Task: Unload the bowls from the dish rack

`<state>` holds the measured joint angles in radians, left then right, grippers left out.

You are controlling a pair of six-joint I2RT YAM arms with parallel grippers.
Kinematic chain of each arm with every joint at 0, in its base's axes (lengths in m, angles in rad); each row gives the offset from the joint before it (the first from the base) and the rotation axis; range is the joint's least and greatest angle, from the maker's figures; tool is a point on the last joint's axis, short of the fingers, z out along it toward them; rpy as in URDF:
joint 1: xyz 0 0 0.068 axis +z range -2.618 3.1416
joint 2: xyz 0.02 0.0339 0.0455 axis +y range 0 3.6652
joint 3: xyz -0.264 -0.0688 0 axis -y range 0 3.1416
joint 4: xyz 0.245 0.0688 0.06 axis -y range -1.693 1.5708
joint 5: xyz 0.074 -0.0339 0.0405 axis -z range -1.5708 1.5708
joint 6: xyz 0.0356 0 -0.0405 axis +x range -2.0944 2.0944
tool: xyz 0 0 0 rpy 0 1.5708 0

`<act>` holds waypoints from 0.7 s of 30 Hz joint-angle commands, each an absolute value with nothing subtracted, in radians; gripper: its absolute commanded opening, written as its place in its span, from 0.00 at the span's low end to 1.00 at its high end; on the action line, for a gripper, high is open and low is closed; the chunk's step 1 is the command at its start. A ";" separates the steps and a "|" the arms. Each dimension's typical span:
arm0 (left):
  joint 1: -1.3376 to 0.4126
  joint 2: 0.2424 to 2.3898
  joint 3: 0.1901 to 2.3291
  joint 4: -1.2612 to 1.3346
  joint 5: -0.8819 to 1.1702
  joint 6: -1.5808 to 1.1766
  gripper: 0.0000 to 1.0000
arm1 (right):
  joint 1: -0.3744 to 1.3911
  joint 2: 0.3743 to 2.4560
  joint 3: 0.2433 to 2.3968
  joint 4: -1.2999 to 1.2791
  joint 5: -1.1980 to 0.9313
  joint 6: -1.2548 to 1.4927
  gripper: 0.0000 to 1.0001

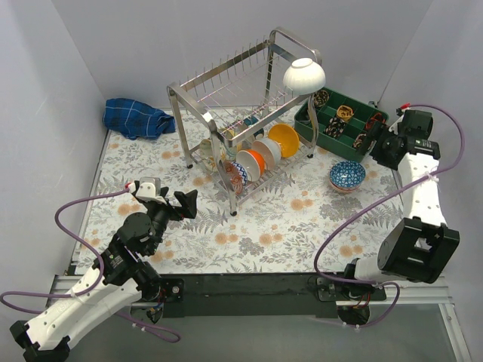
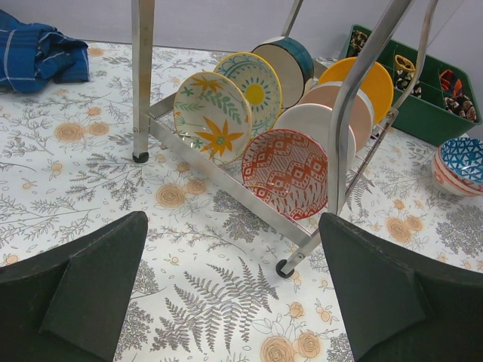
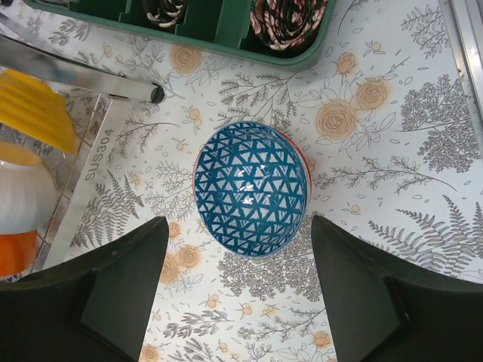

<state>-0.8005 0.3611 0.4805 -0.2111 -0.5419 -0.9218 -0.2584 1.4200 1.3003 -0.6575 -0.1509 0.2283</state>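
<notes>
The left gripper (image 2: 232,222) is spread wide and holds nothing. It sits well above the flower-patterned bench (image 1: 287,234), facing the lower tier of the dish rack (image 1: 178,113). In that tier, bowls stand on edge in two rows. Nearest the gripper is a red-and-white patterned bowl (image 2: 287,172), with a cream floral bowl (image 2: 213,117) to its left. Paler bowls and an orange bowl (image 1: 284,139) stand behind. A white bowl (image 1: 304,75) rests upside down on the rack's top right corner.

The right gripper (image 3: 240,226) is also wide open and empty. It hangs above a blue triangle-patterned bowl (image 3: 253,188), which sits upright on the bench to the right of the rack. A green divided tray (image 1: 309,128) lies just beyond that bowl. A crumpled blue cloth (image 1: 137,118) lies at the far left.
</notes>
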 commanded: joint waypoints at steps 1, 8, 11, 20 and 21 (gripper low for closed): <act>-0.795 0.371 0.483 -0.225 -0.545 -0.908 0.98 | -0.247 1.362 1.300 -0.663 -0.143 0.184 0.84; -0.795 0.370 0.485 -0.235 -0.543 -0.911 0.98 | -0.278 1.374 1.113 -0.482 -0.334 0.273 0.78; -0.795 0.368 0.485 -0.239 -0.543 -0.911 0.98 | -0.319 1.384 1.025 -0.346 -0.429 0.357 0.77; -0.795 0.383 0.485 -0.239 -0.541 -0.908 0.98 | -0.413 1.445 0.838 -0.009 -0.620 0.512 0.75; -0.795 0.388 0.485 -0.239 -0.540 -0.907 0.98 | -0.416 1.448 0.831 -0.011 -0.621 0.514 0.75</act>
<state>-0.8005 0.3714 0.4805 -0.2337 -0.5400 -0.9203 -0.3962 1.4235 0.8589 -0.1825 -0.5076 0.4442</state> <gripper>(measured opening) 0.982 0.753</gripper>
